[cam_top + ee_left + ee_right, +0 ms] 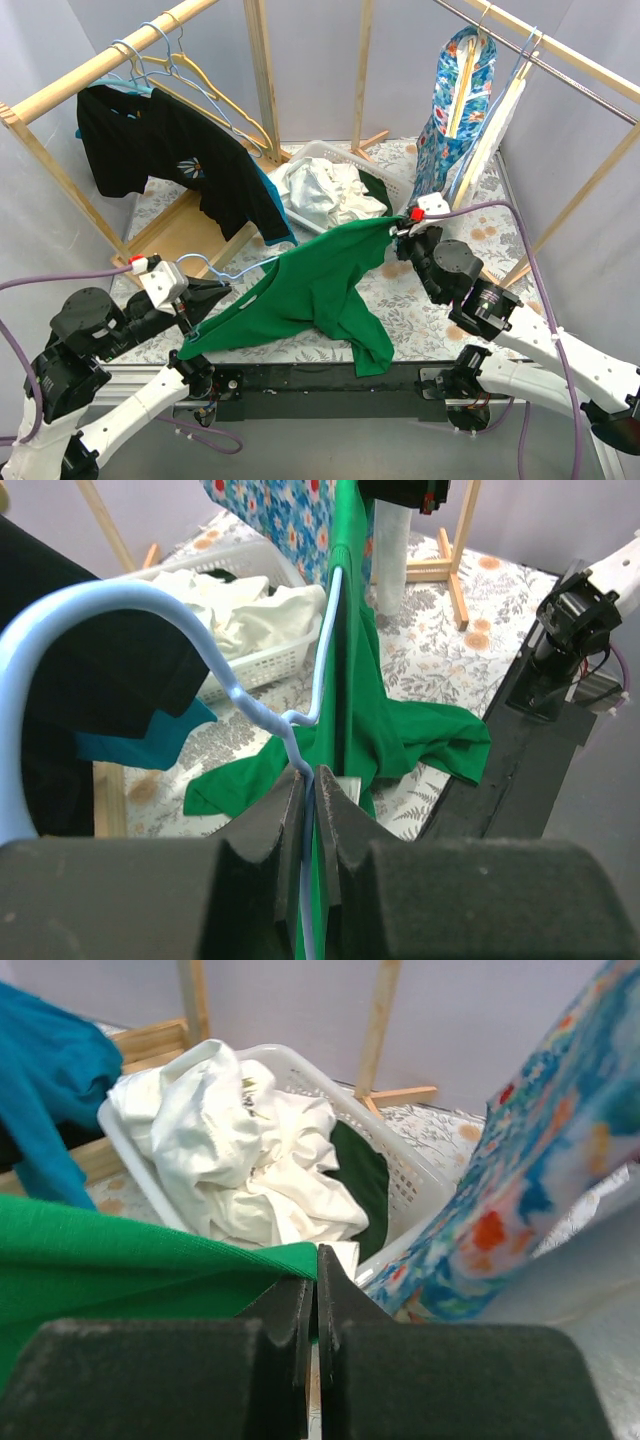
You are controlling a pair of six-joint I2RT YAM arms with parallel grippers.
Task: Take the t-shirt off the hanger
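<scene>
A green t-shirt [320, 280] hangs stretched between my two arms above the table. It sits on a light blue wire hanger [240, 695], whose hook [205, 262] pokes out at the shirt's left end. My left gripper [222, 289] is shut on the hanger's wire, seen between the jaws in the left wrist view [310, 785]. My right gripper [400, 238] is shut on the edge of the green t-shirt [150, 1260] at its upper right end; in the right wrist view the cloth sits pinched between the fingertips [315, 1285].
A white basket [330, 160] holding white and dark clothes stands behind the shirt. A black shirt [160, 150] hangs on the wooden rack at the left with bare hangers [215, 90]. A floral garment [455, 110] hangs at the right rail.
</scene>
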